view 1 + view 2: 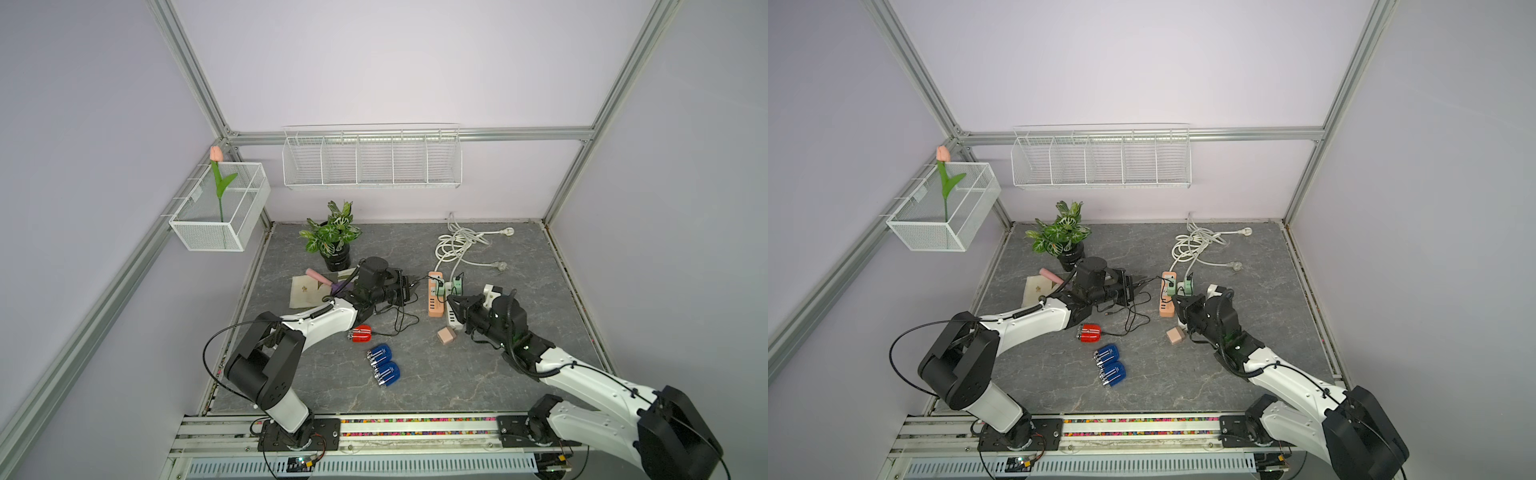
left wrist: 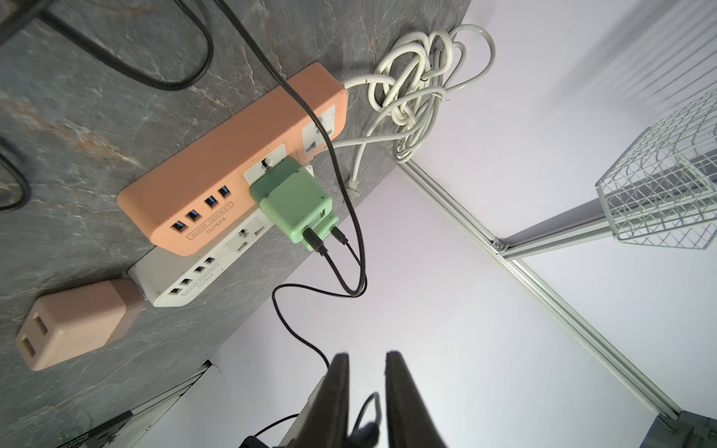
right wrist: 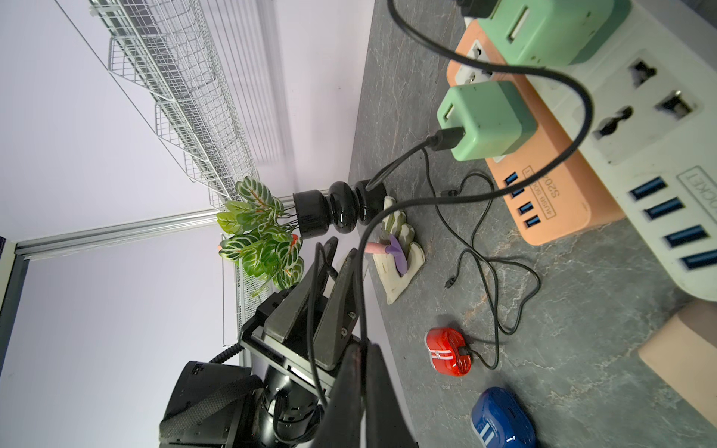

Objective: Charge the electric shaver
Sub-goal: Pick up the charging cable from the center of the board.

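A red electric shaver (image 1: 360,333) (image 3: 448,351) lies on the grey table with a thin black cable running from it. Two blue shavers (image 1: 380,354) (image 1: 387,373) lie nearer the front. Two green chargers (image 2: 291,194) (image 3: 489,120) sit in the orange power strip (image 1: 435,299) and the white strip (image 3: 659,135), each with a black cable plugged in. My left gripper (image 1: 415,285) (image 2: 366,355) hovers just left of the orange strip, closing on a black cable that leads to a charger. My right gripper (image 1: 451,298) (image 3: 363,347) is above the white strip, shut on another black cable.
A beige adapter (image 1: 445,335) lies by the white strip's near end. Behind the strips is a coil of white cord (image 1: 457,245). A potted plant (image 1: 332,237) and a cloth (image 1: 305,291) stand behind the left arm. Loose black cable loops (image 1: 399,320) lie between the shavers and strips.
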`<state>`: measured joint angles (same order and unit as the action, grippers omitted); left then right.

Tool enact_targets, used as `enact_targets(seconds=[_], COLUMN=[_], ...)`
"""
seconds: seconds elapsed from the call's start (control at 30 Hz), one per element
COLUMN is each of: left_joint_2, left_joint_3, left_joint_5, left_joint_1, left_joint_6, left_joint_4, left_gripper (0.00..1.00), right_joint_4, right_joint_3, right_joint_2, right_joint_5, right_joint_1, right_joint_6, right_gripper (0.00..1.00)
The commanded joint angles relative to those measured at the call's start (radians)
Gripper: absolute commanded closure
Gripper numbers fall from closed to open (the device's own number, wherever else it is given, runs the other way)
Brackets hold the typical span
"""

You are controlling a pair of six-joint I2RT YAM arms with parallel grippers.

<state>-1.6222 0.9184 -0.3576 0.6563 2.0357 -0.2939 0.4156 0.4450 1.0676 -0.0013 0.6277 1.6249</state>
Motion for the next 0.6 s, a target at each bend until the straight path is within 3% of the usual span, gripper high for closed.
enact_targets(seconds=[0.0,0.27,0.43,0.57], left_joint_2=[0.012,0.056,0.076,0.097], left_joint_3=[0.001,0.002,0.040,0.079], left_joint_5=[-0.020,-0.006,-0.040,-0.103], left_joint_1=[-0.003,-0.035,-0.079,-0.108], left_joint_6=[0.301,0.217,0.082,-0.061], left_joint_4=[0.016,0.078,0.113,0.199], left_gripper=[0.93,0.97,1.00,1.00], right_joint_4=[-0.009,-0.046,-0.285,-0.416], right_joint_3=[0.009,-0.003,0.103,0.220], right_joint_2=[-0.017,-0.050,-0.101,-0.130], right_joint_5=[-0.008,0.006,-0.007,-0.044], right_joint_1=[-0.008,-0.009,-0.012,-0.023], right_joint_6=[0.031,0.032,-0.074,-0.244], right_gripper=[0.93,0.91,0.45,0.32])
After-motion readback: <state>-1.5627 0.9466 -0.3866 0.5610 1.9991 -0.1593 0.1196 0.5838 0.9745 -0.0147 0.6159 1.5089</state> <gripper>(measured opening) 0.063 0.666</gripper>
